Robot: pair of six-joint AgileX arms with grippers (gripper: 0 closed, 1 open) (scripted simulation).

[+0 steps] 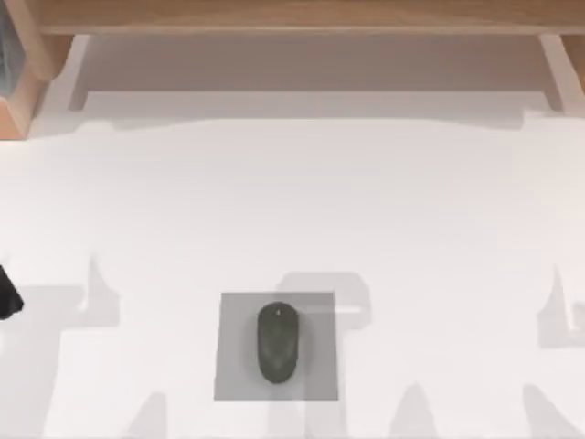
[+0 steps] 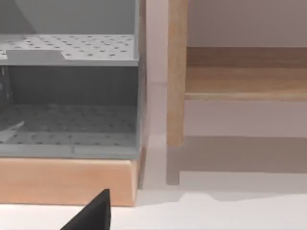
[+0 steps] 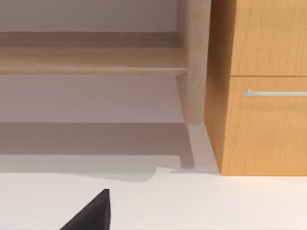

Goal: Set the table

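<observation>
The table (image 1: pixel 292 210) is a broad white matte top. Near its front middle lies a grey square pad (image 1: pixel 233 366), and a dark computer mouse (image 1: pixel 277 341) rests on the pad, lengthwise front to back. My left gripper (image 1: pixel 7 297) shows as a dark piece at the table's far left edge, well apart from the pad. In the left wrist view a black part of the left gripper (image 2: pixel 91 216) hangs low over the table (image 2: pixel 216 211). The right wrist view shows a black part of my right gripper (image 3: pixel 91 213) above the table (image 3: pixel 192 206).
A light-brown wooden frame (image 1: pixel 292 16) with a low shelf (image 2: pixel 244 81) runs along the back. At the back left a grey perforated rack (image 2: pixel 72 110) stands on a wooden base. A wooden drawer cabinet (image 3: pixel 264 96) with a metal handle (image 3: pixel 273 93) stands at the back right.
</observation>
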